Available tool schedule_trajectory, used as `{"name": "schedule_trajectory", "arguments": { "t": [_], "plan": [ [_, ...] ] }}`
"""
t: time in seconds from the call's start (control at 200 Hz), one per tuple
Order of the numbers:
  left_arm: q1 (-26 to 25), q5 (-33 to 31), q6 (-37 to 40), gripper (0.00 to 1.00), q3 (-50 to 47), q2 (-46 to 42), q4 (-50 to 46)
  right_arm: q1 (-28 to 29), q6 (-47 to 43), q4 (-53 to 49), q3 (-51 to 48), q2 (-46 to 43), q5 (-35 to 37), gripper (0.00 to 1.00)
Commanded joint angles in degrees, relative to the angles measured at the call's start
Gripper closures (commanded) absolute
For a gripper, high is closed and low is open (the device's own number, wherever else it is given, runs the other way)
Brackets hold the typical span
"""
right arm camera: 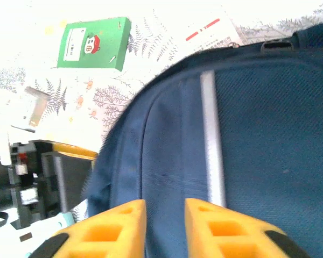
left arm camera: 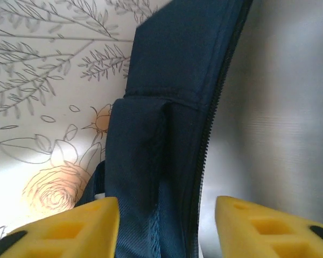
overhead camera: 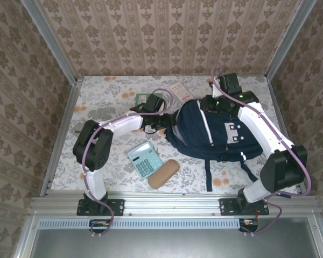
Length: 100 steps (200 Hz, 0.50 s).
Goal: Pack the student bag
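Student bag (overhead camera: 194,128) navy, white stripes. Tabletop (overhead camera: 102,97) white with grey-orange floral print. Calculator (overhead camera: 145,159) teal, pouch (overhead camera: 163,173) tan, packet (right arm camera: 93,43) green.

You see the student bag (overhead camera: 196,134) lying on the flowery tabletop (overhead camera: 113,102), to the right of the middle. It is big and dark blue, with thin white stripes (right arm camera: 211,134) and white patches (overhead camera: 234,131) on its front. Its dark straps (overhead camera: 209,172) trail toward the near edge.
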Motion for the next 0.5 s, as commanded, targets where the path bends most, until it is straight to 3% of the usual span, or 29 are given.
{"name": "schedule_trajectory", "arguments": {
  "t": [0.0, 0.05, 0.395, 0.495],
  "plan": [
    [3.63, 1.35, 1.97, 0.44, 1.55, -3.27, -3.3, 0.15, 0.47, 1.44, -0.45, -1.99, 0.57, 0.69],
    [5.36, 1.35, 3.05, 0.44, 2.86, -3.01, -4.32, 0.55, 1.23, 1.71, -0.44, -2.38, 0.87, 0.62],
    [16.27, 3.84, 8.32, 0.69, 19.67, 9.63, -6.21, 7.43, 7.15, 5.05, -0.61, -2.67, 2.4, 0.57],
    [18.18, 5.59, 8.1, 0.71, 25.76, 15.26, -6.01, 10.22, 8.97, 6.03, -0.98, -2.13, 3.86, 0.57]
  ]
}}
